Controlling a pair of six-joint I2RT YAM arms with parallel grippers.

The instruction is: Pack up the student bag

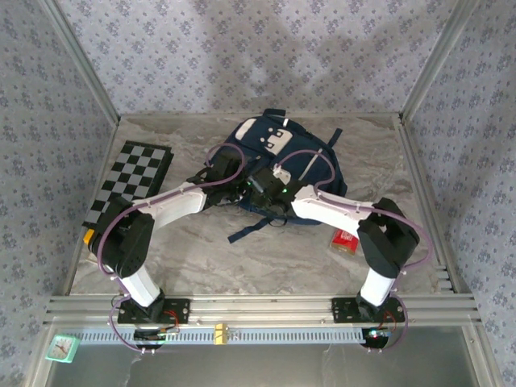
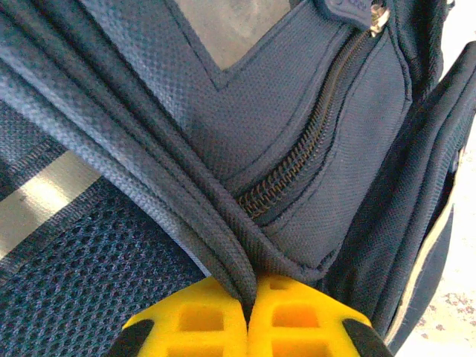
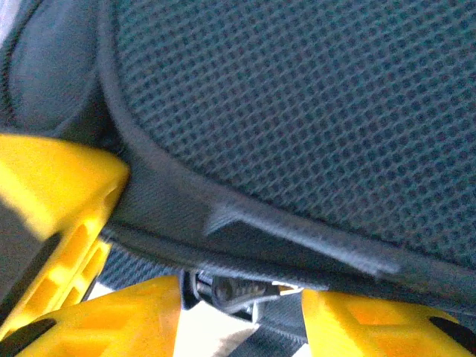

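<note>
At twelve o'clock from my bases lies the student bag (image 1: pixel 278 161), left gripper (image 2: pixel 249 327) clenched on a fabric fold (image 2: pixel 223 245), right gripper (image 3: pixel 242 320) spread about a likely zip pull (image 3: pixel 234 288), which I judge needs pinching to open it.

Black-and-white checkerboard (image 1: pixel 133 177) lies flat on the left side of the marble tabletop (image 1: pixel 266 266), with a small orange-yellow item (image 1: pixel 87 235) at its near corner. Red box (image 1: pixel 345 240) lies on the right side. Small teal clock (image 1: pixel 61 347) sits beyond the front rail, bottom left.
</note>
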